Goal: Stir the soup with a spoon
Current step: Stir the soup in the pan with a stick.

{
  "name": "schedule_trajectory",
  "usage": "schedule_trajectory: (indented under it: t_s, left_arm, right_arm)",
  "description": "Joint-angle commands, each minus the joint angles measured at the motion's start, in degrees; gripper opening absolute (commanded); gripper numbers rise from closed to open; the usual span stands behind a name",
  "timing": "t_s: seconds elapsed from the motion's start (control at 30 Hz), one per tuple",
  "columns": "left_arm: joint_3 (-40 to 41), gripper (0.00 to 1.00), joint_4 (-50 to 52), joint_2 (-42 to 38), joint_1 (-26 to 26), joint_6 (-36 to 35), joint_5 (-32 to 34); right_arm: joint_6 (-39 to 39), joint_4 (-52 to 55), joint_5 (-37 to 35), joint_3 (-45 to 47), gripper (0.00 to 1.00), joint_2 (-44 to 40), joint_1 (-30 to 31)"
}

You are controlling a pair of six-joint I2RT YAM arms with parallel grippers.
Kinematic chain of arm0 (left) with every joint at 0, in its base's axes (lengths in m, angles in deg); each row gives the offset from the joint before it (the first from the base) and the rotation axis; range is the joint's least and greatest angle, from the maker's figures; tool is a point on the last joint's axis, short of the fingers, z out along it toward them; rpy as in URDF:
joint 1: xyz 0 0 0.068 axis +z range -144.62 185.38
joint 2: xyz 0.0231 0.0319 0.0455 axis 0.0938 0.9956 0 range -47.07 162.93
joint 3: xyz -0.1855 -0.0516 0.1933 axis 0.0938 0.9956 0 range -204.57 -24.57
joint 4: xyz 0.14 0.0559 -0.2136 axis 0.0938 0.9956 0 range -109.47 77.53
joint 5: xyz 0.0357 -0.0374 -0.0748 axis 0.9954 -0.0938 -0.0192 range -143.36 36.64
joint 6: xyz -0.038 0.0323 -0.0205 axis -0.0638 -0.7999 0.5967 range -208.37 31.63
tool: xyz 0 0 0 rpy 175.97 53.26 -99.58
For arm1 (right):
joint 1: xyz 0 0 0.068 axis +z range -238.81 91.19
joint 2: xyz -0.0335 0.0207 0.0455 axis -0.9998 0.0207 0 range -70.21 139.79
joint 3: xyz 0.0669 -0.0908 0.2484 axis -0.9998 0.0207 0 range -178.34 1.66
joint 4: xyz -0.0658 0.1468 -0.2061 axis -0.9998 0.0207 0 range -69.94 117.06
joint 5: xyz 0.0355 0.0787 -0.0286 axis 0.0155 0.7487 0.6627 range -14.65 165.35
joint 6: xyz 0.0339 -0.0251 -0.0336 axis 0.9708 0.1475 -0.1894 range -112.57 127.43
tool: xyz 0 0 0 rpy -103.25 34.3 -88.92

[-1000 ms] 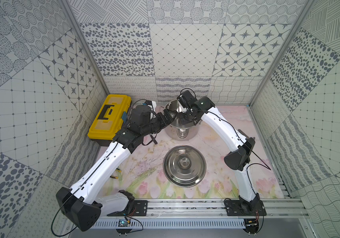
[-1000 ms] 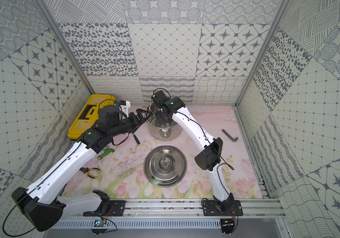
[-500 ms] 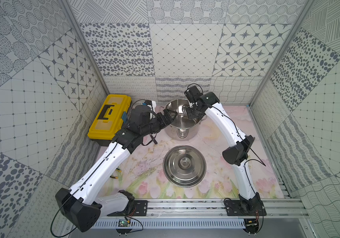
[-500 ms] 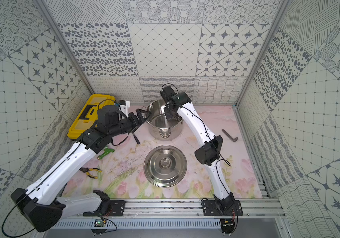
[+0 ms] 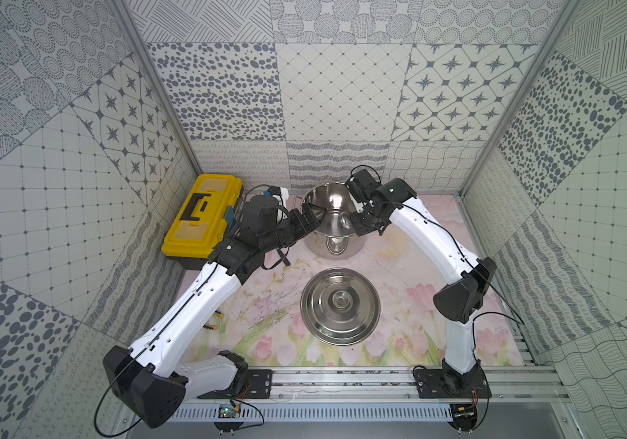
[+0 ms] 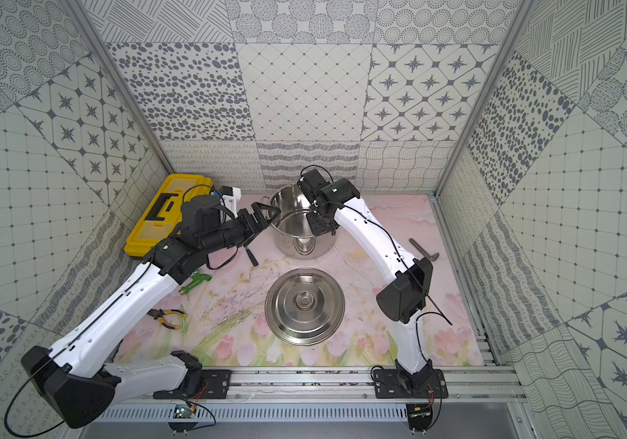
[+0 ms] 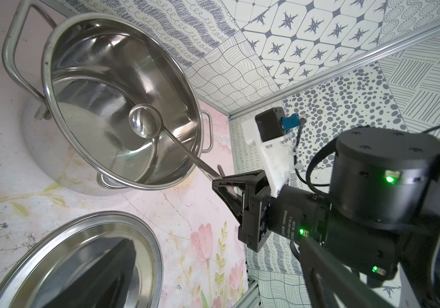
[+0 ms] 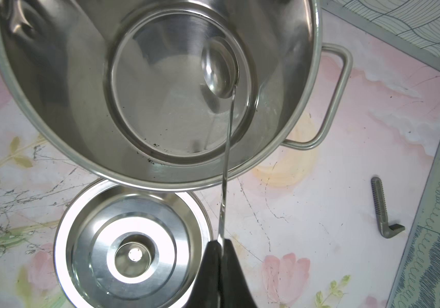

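Note:
The steel pot point(image 5: 332, 235) point(image 6: 300, 243) stands at the back of the mat; no liquid shows inside it. The spoon, an all-steel ladle, has its bowl point(image 8: 220, 66) point(image 7: 145, 121) down near the pot's bottom, and its thin handle point(image 8: 225, 160) rises over the rim. My right gripper point(image 8: 220, 244) point(image 5: 357, 224) is shut on the handle's upper end, at the pot's right rim. My left gripper point(image 5: 313, 218) point(image 6: 266, 213) is open beside the pot's left rim with nothing between its fingers.
The flat steel lid point(image 5: 340, 306) point(image 8: 130, 253) lies knob-up in front of the pot. A yellow toolbox point(image 5: 201, 216) sits at the back left. A grey L-shaped tool point(image 6: 424, 251) lies on the right. Pliers point(image 6: 167, 317), a green tool point(image 6: 195, 283) and a black-handled hammer point(image 6: 251, 256) lie on the left.
My right gripper has swung from above the pot's middle out to its right rim, carrying the ladle round inside the pot. The left arm has hardly moved.

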Motion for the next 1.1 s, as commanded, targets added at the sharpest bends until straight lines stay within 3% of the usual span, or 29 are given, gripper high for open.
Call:
schedule_trajectory:
  t_s: [0.0, 0.33, 0.57, 0.87, 1.07]
  left_arm:
    - [0.2, 0.99, -2.7, -0.3, -0.1, -1.3, -0.7]
    - [0.8, 1.0, -1.7, -1.3, -0.1, -1.3, -0.2]
    - [1.3, 0.99, -1.0, -2.5, -0.1, -1.5, 0.5]
    - [1.1, 0.99, -1.1, -2.4, 0.2, -1.8, 0.0]
    - [0.8, 1.0, -1.5, -1.7, 0.3, -1.8, -0.5]
  right_arm:
    - [2.6, -5.1, 2.0, 1.5, 0.0, -1.2, 1.6]
    - [4.3, -5.3, 2.6, -9.7, 0.0, 7.1, 2.9]
    - [3.6, -5.2, -0.8, -15.3, 0.0, 11.5, 2.5]
    - [2.6, -5.2, -2.7, -15.8, 0.0, 10.9, -1.2]
    - [1.0, -5.3, -3.8, -9.7, 0.0, 6.9, -2.7]
